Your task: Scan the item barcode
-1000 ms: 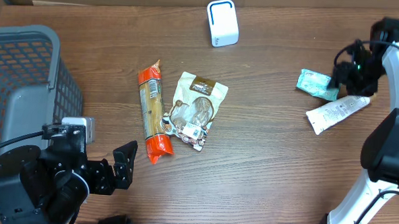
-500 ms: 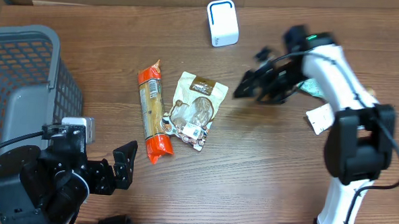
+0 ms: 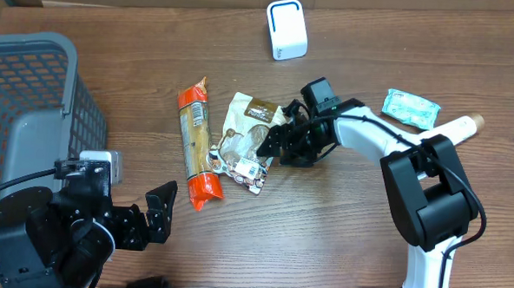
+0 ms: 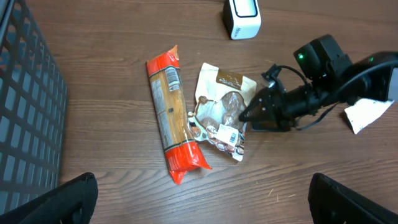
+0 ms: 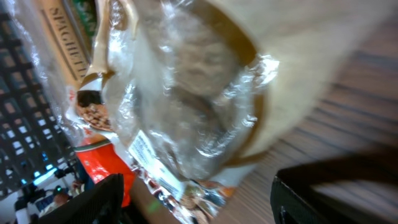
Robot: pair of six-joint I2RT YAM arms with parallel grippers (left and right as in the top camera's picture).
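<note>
A cream pouch [image 3: 247,130] with a clear window lies flat mid-table, a white label at its near end. My right gripper [image 3: 272,143] is low at the pouch's right edge. In the right wrist view the pouch [image 5: 193,106] fills the frame, and its lower end lies between the wide-apart fingers of the right gripper [image 5: 211,202], which is open. The white scanner [image 3: 286,30] stands at the far edge. Near the front left, my left gripper [image 3: 160,214] is open and holds nothing; in the left wrist view the left gripper [image 4: 199,208] is well short of the pouch [image 4: 222,109].
An orange spaghetti pack [image 3: 196,146] lies just left of the pouch. A grey basket [image 3: 24,108] stands at the left. A teal packet [image 3: 410,107] and a white tube [image 3: 456,128] lie at the right, behind the right arm.
My right arm has swung from the far right, by the tube and teal packet, leftward across the table to the pouch. The left arm has not moved.
</note>
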